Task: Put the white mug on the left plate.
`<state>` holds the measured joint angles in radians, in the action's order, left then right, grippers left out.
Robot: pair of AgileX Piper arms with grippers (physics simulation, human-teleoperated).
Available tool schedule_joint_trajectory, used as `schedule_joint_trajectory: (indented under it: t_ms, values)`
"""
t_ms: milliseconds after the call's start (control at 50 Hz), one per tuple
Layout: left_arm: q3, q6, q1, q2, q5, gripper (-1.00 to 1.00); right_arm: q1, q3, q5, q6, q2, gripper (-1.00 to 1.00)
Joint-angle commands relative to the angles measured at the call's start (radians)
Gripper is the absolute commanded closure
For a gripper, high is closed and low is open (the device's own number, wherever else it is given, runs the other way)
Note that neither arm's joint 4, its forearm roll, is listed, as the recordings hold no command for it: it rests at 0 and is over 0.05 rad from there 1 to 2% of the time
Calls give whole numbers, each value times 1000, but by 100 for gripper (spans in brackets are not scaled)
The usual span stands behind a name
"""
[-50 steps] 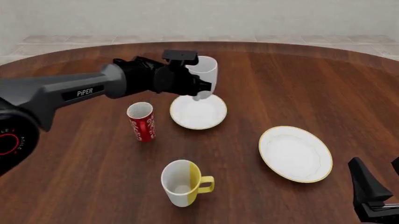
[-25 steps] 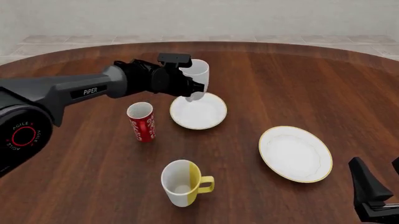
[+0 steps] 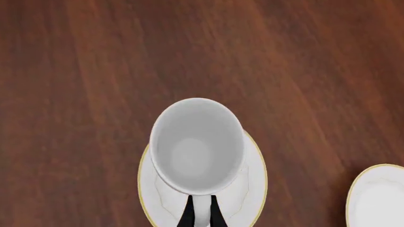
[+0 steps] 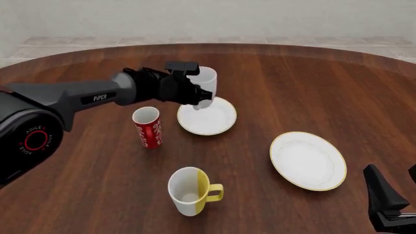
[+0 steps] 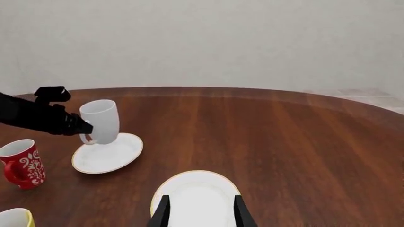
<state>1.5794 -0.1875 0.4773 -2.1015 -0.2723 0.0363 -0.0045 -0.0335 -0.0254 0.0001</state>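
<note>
Three drinking vessels are in view: one tall all-white mug [image 4: 206, 84], one red patterned cup [image 4: 147, 127], and one half-yellow, half-white mug [image 4: 191, 190] nearest the desk's near edge.

There are two white plates with gold rims: one smaller dished plate [image 4: 215, 122] toward the middle of the desk and one wider flat plate [image 4: 307, 160] toward its right edge.

Two arms show, each with one end effector: the left end effector [image 4: 197, 95] and the right end effector [image 5: 200, 213].

One round wooden desk [image 4: 312, 87] carries it all.
</note>
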Motion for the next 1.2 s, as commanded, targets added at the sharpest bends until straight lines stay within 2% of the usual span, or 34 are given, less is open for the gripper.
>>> schedule_joint_trajectory:
  t_ms: [20,1200]
  values:
    - [0,3,7,-11,11,100,-3,1,-2,0,0,-100]
    - [28,23,23,-63,8,100,-15,4,-3,-9,0,-100]
